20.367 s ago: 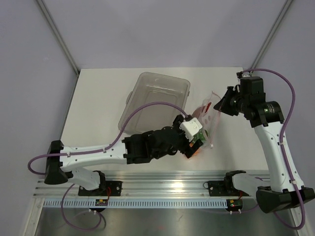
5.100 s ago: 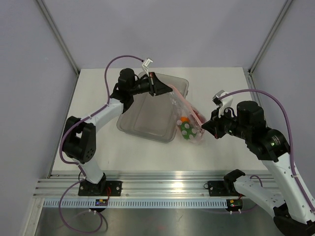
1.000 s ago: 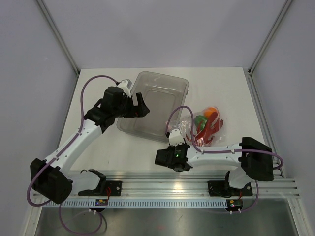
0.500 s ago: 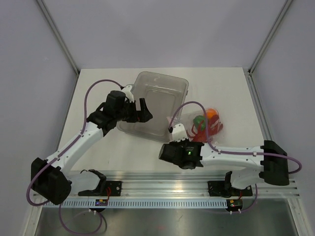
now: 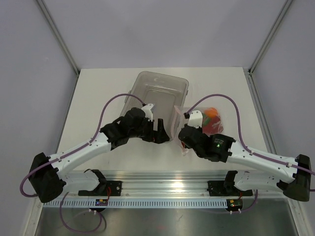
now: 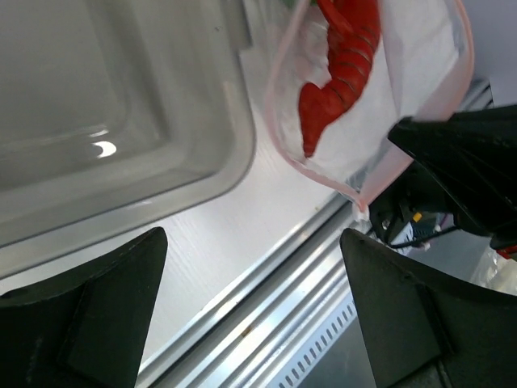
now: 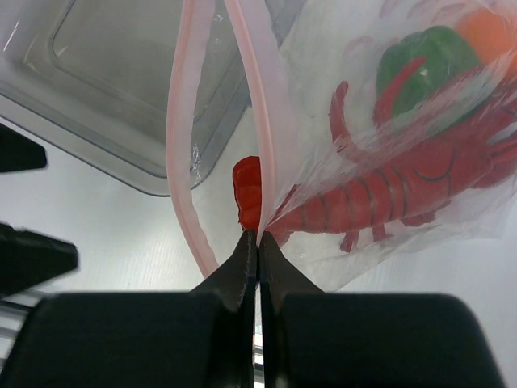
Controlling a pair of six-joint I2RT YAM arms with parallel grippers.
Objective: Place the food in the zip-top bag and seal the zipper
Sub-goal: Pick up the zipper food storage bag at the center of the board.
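Crinkly clear plastic bag (image 7: pixel 323 97), glossy clear tray (image 7: pixel 105 73), matt table (image 5: pixel 93 96)

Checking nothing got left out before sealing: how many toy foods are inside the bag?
3. The red lobster lies lengthwise, tail near the mouth; the green pepper and the orange fruit sit side by side at the far end of the bag. None shows outside it.
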